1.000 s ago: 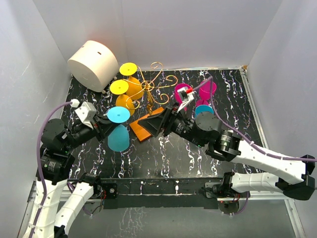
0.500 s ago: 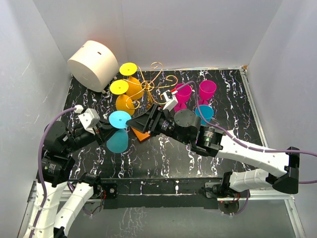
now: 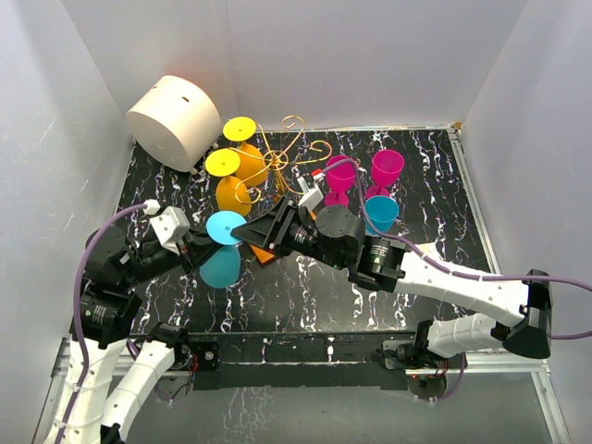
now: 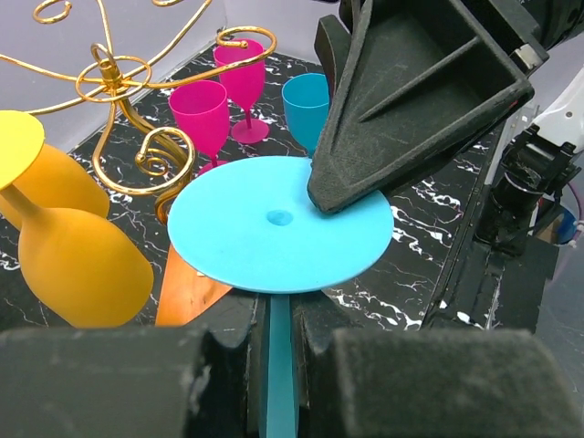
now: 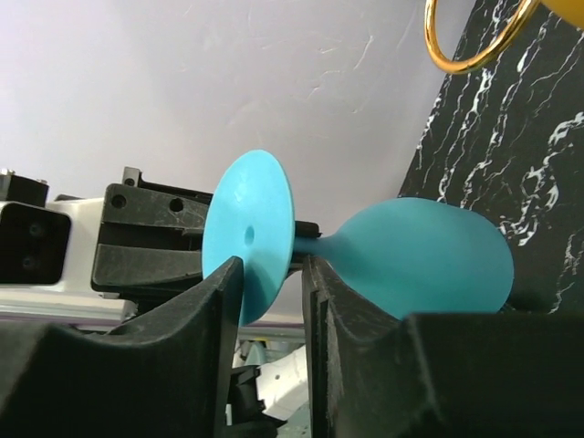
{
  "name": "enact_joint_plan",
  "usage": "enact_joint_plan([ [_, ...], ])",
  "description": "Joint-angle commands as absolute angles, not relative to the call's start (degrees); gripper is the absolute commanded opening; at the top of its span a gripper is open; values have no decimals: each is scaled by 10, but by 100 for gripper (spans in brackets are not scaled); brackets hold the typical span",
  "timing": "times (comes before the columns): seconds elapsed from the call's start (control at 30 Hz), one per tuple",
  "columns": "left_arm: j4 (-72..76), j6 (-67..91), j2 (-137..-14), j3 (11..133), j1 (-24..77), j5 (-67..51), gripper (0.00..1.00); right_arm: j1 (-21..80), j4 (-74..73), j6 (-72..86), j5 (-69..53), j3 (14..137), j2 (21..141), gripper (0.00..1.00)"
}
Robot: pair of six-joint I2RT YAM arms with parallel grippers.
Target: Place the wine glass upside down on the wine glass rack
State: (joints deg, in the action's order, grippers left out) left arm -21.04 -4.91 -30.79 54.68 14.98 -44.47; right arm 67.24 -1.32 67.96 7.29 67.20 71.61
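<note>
Wine glass [image 3: 221, 265], cyan plastic, is clenched by its stem between the left gripper's [image 3: 205, 246] fingers, clear of the tabletop [image 3: 305, 287]. It is inverted: the flat round foot is uppermost, the bowl hangs below the fingers, and the long axis runs down through the grip. Whether it is quite plumb I cannot tell.

The right gripper [image 5: 267, 287] reaches in from the opposite side with its fingers parted, straddling the rim of the foot. One fingertip looks to touch the foot's upper face.

Just beyond both sets of fingertips stands the wine glass rack [image 3: 280, 155]. Two yellow-orange glasses [image 3: 248, 165] hang inverted from its gold scrolls, on the left gripper's side. Behind the right gripper stand two magenta glasses [image 3: 340, 176] and a second cyan glass [image 3: 379, 211], all upright. A cream cylinder [image 3: 176, 120] lies tipped in the far corner.

The tabletop is black with white marbling, boxed in by plain pale walls [image 3: 370, 65].
</note>
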Motion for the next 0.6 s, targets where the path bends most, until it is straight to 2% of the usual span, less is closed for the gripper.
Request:
enact_joint_plan([
  [0.0,-181,-47,-297,542,153,-463,2,668,29,718,63,664,713,25],
  [0.1,-164,-30,-286,532,153,-452,14,663,37,736,68,658,709,11],
  [0.17,-161,-22,-277,526,153,-437,29,662,37,745,81,651,702,1],
  [0.23,-173,-10,-266,527,153,-405,45,659,28,755,95,644,694,0],
  [0.3,-195,8,-250,530,153,-375,53,655,5,761,102,649,692,0],
  [0.47,-212,126,-181,509,153,-309,67,654,0,773,104,627,681,0],
  [0.57,-210,221,-150,509,153,-277,71,654,1,779,103,607,670,0],
])
